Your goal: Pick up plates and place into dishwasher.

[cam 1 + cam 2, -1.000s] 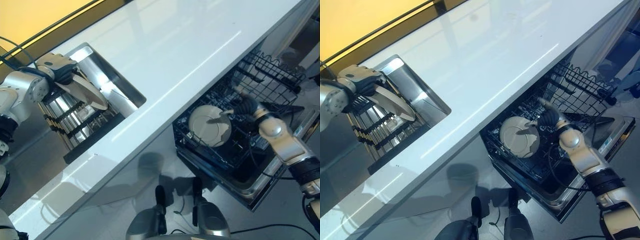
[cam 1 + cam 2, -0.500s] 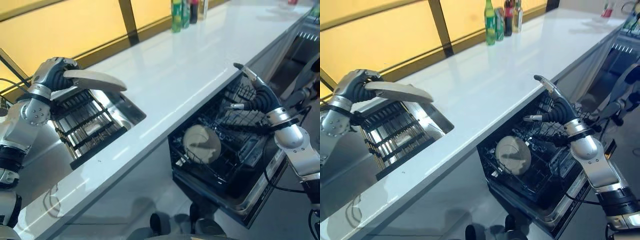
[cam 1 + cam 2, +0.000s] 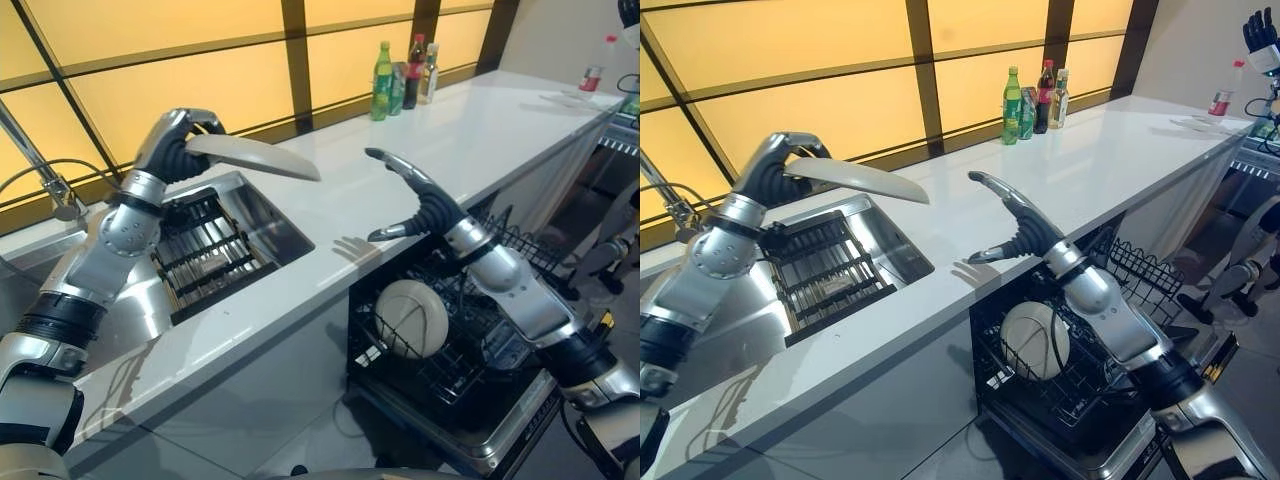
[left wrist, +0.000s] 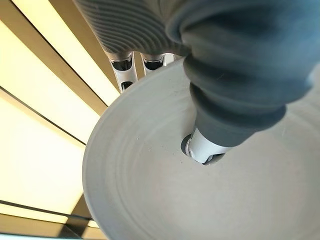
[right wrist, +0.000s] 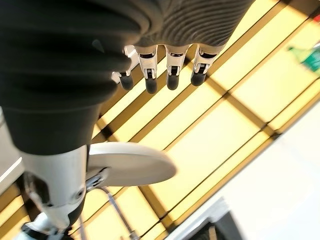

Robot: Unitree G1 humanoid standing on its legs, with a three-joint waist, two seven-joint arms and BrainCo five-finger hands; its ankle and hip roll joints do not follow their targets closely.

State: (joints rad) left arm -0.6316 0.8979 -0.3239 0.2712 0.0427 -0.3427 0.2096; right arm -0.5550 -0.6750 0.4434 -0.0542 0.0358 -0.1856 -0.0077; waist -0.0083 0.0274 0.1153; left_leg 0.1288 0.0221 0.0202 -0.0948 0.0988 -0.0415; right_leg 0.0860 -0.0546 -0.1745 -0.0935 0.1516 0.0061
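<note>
While the left hand (image 3: pixel 178 148) holds a plate (image 3: pixel 255 158) level above the sink (image 3: pixel 262 215), the right hand (image 3: pixel 420 205) hangs open over the tabletop (image 3: pixel 480 130).

Left fingers (image 4: pixel 125 70) and thumb are curled on the plate's rim, pinching it, as the left wrist view shows; the plate juts out flat over the sink's dark rack (image 3: pixel 205 255). Right fingers (image 5: pixel 172 75) are straight and spread, thumb apart, grasping nothing, above the tabletop's front edge and well apart from the held plate. Below it the dishwasher (image 3: pixel 470 400) stands open with its wire basket (image 3: pixel 520 250) pulled out, and a second plate (image 3: pixel 412 318) stands on edge there, probably slotted between tines. Bottles (image 3: pixel 402 78) stand at the tabletop's far side by the yellow panels.
</note>
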